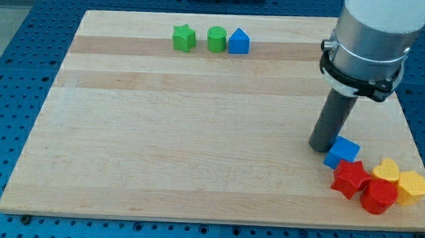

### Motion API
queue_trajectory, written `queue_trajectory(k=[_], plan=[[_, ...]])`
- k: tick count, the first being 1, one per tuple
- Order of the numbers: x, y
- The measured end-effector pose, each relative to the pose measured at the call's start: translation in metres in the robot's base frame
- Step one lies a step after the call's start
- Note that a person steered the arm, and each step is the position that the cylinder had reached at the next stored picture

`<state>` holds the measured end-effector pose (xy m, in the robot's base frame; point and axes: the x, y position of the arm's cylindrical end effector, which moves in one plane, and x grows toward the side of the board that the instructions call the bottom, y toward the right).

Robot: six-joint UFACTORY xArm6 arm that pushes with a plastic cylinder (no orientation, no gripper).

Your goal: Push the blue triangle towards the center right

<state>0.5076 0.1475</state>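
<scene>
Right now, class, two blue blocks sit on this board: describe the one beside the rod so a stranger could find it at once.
Start at the wooden board's bottom right corner, where a cluster of red and yellow blocks sits. The blue block lies at that cluster's upper left edge, touching the red star, with my tip just left of it. It is the only blue piece there.

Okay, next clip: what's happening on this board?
An arm with a rod is pushing blocks on a wooden board. My tip sits just left of a blue block at the lower right, beside red and yellow blocks. The blue triangle sits at the view's top beside two green blocks, far from my tip.
</scene>
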Motion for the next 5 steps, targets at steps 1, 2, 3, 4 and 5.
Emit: queue_trajectory(k=[1, 2, 3, 4, 5], plan=[[-0.004, -0.053], [-0.051, -0.110], [-0.102, -0.150], [-0.102, -0.186], [-0.113, -0.270]])
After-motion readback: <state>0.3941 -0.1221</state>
